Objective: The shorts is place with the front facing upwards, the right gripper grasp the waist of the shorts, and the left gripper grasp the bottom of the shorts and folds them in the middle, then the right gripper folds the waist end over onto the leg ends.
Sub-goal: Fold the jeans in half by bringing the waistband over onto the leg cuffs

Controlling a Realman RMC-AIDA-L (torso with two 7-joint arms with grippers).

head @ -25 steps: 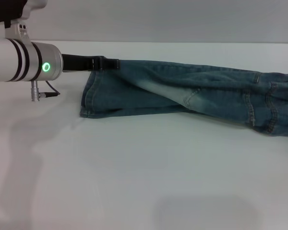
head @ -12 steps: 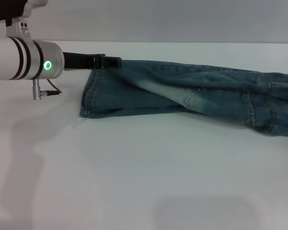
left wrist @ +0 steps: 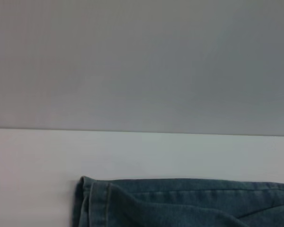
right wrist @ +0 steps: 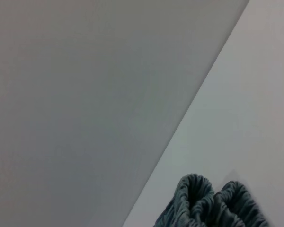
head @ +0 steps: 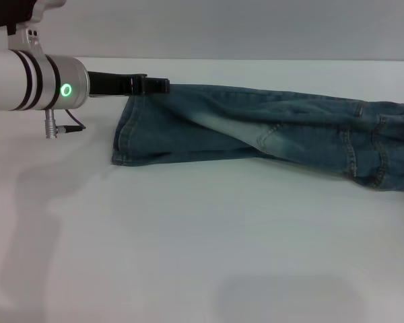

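The blue denim shorts [head: 283, 131] lie stretched across the white table, running off the right edge of the head view. Their bottom [head: 118, 138], the straight stitched hem, faces left. My left gripper [head: 163, 85], with the green ring on its wrist, reaches in from the left and sits at the far corner of that hem, touching the fabric's far edge. In the left wrist view the hem corner [left wrist: 87, 203] lies flat on the table. In the right wrist view the ruffled waist [right wrist: 213, 203] shows bunched up. The right gripper is out of view.
The white table [head: 188, 256] spreads wide in front of the shorts towards me. A grey wall [head: 256, 27] stands behind the table's far edge, just beyond the shorts. A small cable plug [head: 50, 126] hangs under my left wrist.
My left gripper has stayed in place at the far edge of the hem. The shorts have not visibly moved.
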